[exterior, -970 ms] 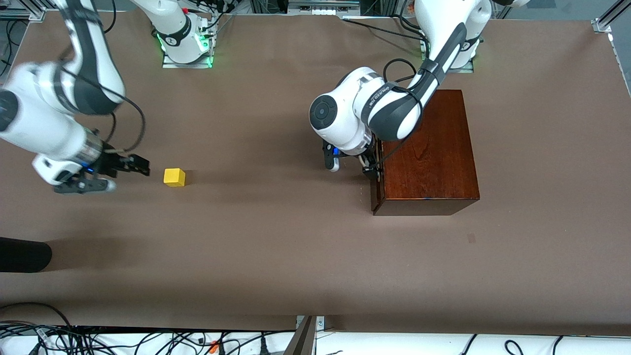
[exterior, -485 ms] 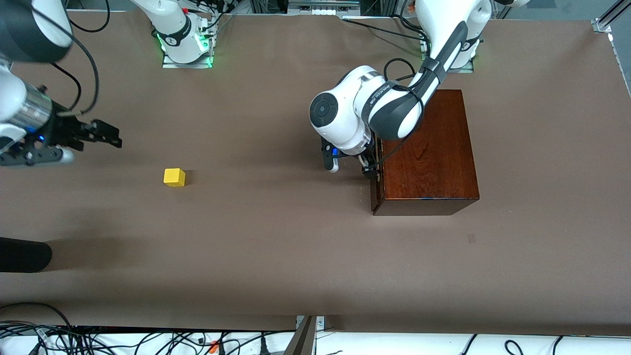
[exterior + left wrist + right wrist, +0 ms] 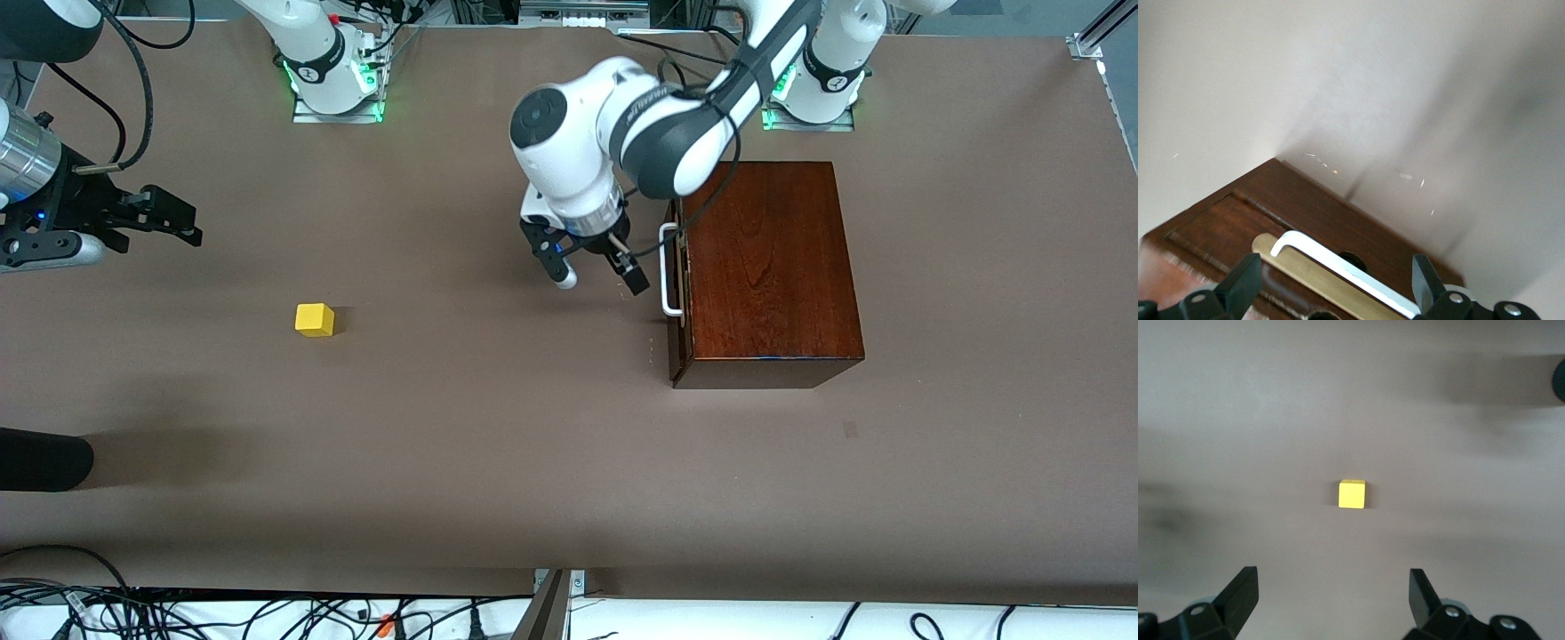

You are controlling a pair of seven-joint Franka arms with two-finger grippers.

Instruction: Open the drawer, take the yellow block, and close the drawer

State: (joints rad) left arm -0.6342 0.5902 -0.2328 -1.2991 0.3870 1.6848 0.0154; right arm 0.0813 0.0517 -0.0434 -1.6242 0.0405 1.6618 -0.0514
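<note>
Left claw [image 3: 597, 272] off handle [image 3: 668, 269] since a second ago, lifted clear, fingers apart, nothing held, over bench [image 3: 498, 462] just in front of drawer [image 3: 677, 284]. Drawer pushed in flush with box [image 3: 769, 271]; inside hidden, contents cannot tell. Right claw [image 3: 169, 218] has drawn away from yellow block [image 3: 315, 319], fingers apart, empty, at right arm's end. Block alone on bench, well apart from box, nearer camera than right claw. Judgement: all steps look done, arms retreating.

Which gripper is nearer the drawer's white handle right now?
Left. The left gripper hangs open just in front of the handle, not touching. The right gripper, open, is at the right arm's end of the table.
</note>
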